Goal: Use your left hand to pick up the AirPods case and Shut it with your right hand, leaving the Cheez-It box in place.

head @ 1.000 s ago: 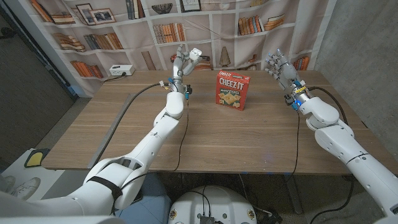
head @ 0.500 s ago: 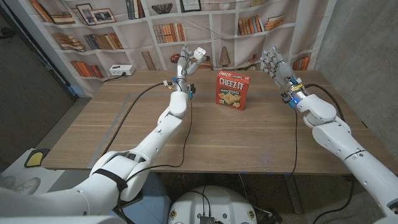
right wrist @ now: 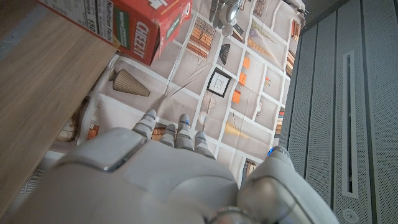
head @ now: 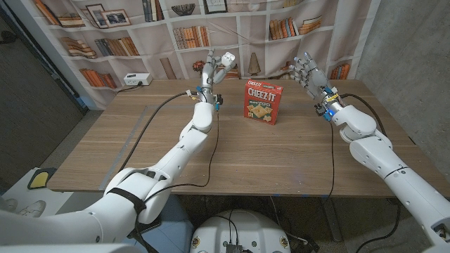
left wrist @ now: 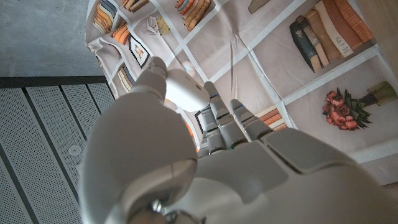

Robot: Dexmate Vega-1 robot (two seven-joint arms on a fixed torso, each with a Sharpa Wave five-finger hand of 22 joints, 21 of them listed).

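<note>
My left hand (head: 213,68) is raised above the far side of the table and holds the white AirPods case (head: 227,59) between thumb and fingers. In the left wrist view the case (left wrist: 185,88) sits at my fingertips, past the palm of my left hand (left wrist: 186,162). The red Cheez-It box (head: 263,101) stands upright on the table between the two hands. My right hand (head: 307,72) is lifted to the right of the box with its fingers spread and nothing in them. The right wrist view shows the palm of that hand (right wrist: 168,174) and the box (right wrist: 124,22).
The wooden table (head: 232,151) stretches toward me with black cables running along both arms. A bookshelf-printed backdrop (head: 140,35) hangs behind the table, and a white power strip (head: 137,79) lies at the far left edge.
My left hand has moved slightly right and higher with the case. The right hand has shifted left, closer to the box and to the left hand.
</note>
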